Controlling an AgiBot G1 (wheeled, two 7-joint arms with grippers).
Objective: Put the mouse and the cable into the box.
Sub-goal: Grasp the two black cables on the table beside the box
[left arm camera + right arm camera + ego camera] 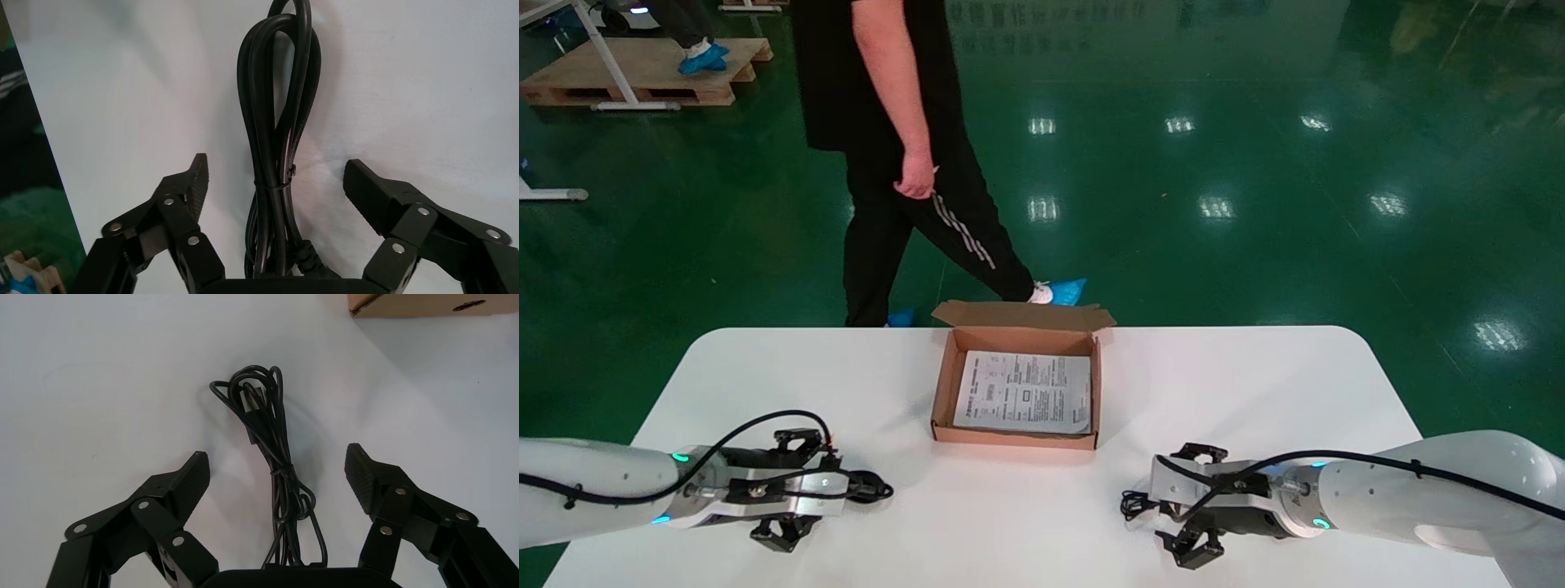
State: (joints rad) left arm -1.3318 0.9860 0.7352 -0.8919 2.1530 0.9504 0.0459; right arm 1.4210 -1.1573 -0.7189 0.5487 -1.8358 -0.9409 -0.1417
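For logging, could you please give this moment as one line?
left end effector: open around thick cable; right end effector: open around thin cable; box: open

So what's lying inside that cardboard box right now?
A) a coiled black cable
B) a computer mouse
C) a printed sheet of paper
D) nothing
C: only a printed sheet lies flat in the box; the thick cable sits on the table inside the open left gripper, the thin cable inside the open right gripper.
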